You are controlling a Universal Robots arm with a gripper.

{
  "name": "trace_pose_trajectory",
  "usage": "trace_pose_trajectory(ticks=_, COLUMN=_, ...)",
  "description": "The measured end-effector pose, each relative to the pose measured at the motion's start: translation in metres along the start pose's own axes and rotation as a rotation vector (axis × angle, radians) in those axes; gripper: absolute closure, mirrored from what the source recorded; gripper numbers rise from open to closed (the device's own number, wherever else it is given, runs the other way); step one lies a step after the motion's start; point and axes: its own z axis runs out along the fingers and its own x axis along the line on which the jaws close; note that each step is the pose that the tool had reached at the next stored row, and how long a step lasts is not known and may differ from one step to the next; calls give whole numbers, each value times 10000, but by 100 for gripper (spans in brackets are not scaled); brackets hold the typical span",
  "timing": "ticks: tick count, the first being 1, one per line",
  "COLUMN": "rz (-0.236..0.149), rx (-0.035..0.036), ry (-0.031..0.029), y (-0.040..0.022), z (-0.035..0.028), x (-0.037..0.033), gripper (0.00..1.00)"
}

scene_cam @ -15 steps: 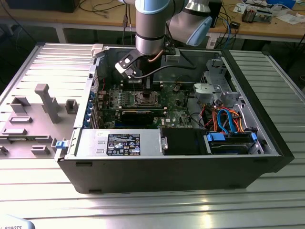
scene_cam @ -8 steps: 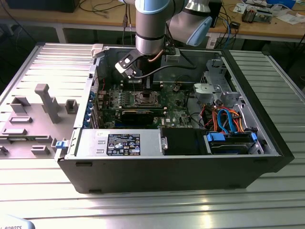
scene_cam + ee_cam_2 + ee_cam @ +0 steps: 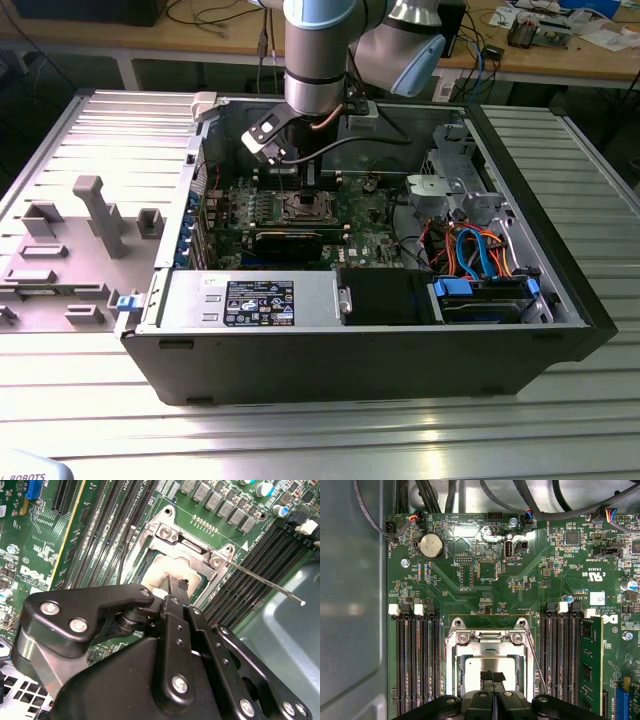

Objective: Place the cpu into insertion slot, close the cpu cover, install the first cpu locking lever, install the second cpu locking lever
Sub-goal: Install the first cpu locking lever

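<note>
the gripper [image 3: 493, 677] has its two fingers pressed together with nothing between them. the tips sit right over the cpu [image 3: 470, 670], close to its shiny top or touching it; i cannot tell which. the cpu lies flat in the insertion slot [image 3: 300, 207] on the green board [image 3: 445, 600]. the cpu cover [image 3: 489, 650] looks folded down around it, and the chip shows through its window. one thin locking lever [image 3: 265, 582] sticks out free to the side, not hooked. this looks like the cover step. to do it well, i think the push should be soft and straight down on the metal frame, not on the chip, so nothing slides.
</note>
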Motion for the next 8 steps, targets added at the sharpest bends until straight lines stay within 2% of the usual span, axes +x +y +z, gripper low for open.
trace_pose_trajectory(ticks=2, rz=0, rx=-1, ry=3, y=1, z=-27, x=1, gripper=89)
trace_pose_trajectory(ticks=8, rz=0, rx=1, ry=-1, y=0, z=-39, x=0, gripper=89)
